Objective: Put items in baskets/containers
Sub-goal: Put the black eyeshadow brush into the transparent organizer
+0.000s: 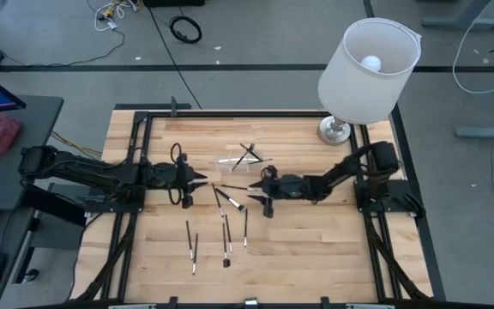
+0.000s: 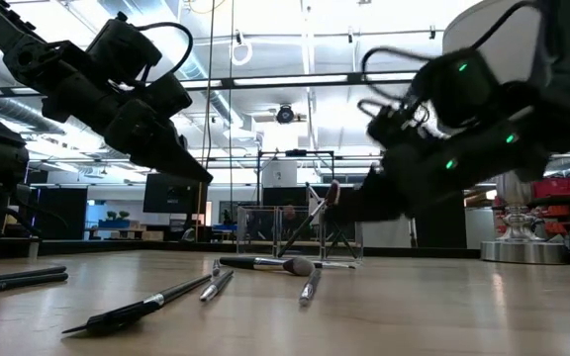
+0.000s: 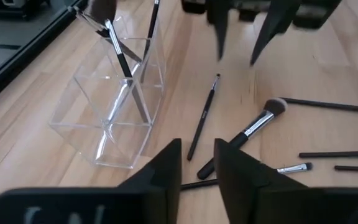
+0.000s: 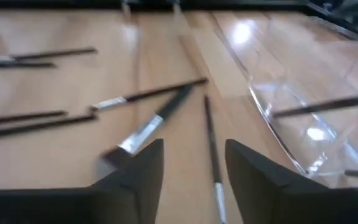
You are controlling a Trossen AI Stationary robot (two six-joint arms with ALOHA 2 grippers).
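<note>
The clear plastic container [image 1: 228, 160] stands upright at mid-table, with a few brushes [image 1: 249, 155] sticking out of its open top [image 3: 114, 93]. Several more makeup brushes [image 1: 227, 202] lie flat on the wood toward the near edge [image 2: 265, 264]. My left gripper [image 1: 199, 180] hovers open, left of the container, with a thin brush [image 3: 202, 121] on the table ahead of its fingers [image 3: 199, 163]. My right gripper [image 1: 256, 185] faces it from the right, open and off the table [image 2: 349, 208]. A thin brush [image 4: 212, 149] lies below its fingers [image 4: 194, 163].
A white-shaded lamp [image 1: 369, 62] stands on its metal base [image 1: 334, 130] at the far right corner. Loose brushes spread toward the near edge [image 1: 194, 251], some at the low view's left [image 2: 16, 280]. Black frame rails [image 1: 137, 163] border the table's left and right sides.
</note>
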